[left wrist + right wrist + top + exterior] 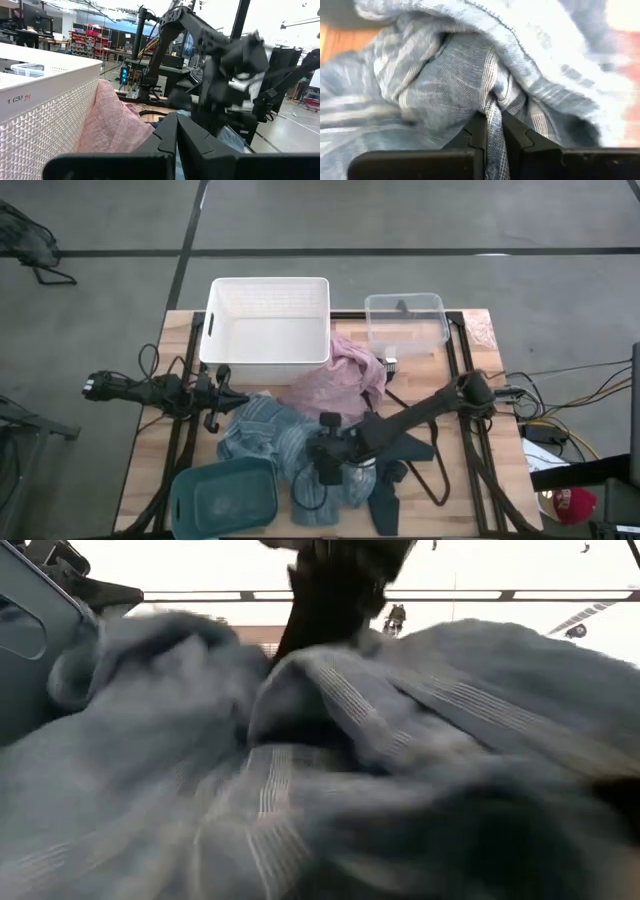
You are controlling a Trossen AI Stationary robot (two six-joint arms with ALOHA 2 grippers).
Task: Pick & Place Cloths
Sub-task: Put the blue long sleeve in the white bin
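Note:
The blue-grey striped shirt [262,430] lies bunched on the table's near middle and fills the low view [400,740]. My right gripper [492,130] is shut on it, above its right part [322,465]. A pink garment [340,380] lies behind the shirt and leans on the white basket [215,320]. A dark navy garment [390,500] lies at the near edge. My left gripper [176,135] waits shut and level at the table's left [238,398], beside the basket's wall [45,110], touching nothing. My right gripper pinches a gathered fold of the striped shirt [492,107] between its two fingers. The fingers slant down at it from the table's right. The cloth is drawn up into a ridge at the fingers [330,670], and the remainder of the shirt lies on the table.
A teal bin [225,500] stands at the near left corner. A clear plastic container [405,320] stands at the far right beside the white basket. A thin black wire hanger [432,470] lies on the table's right part. Cables run along the right edge.

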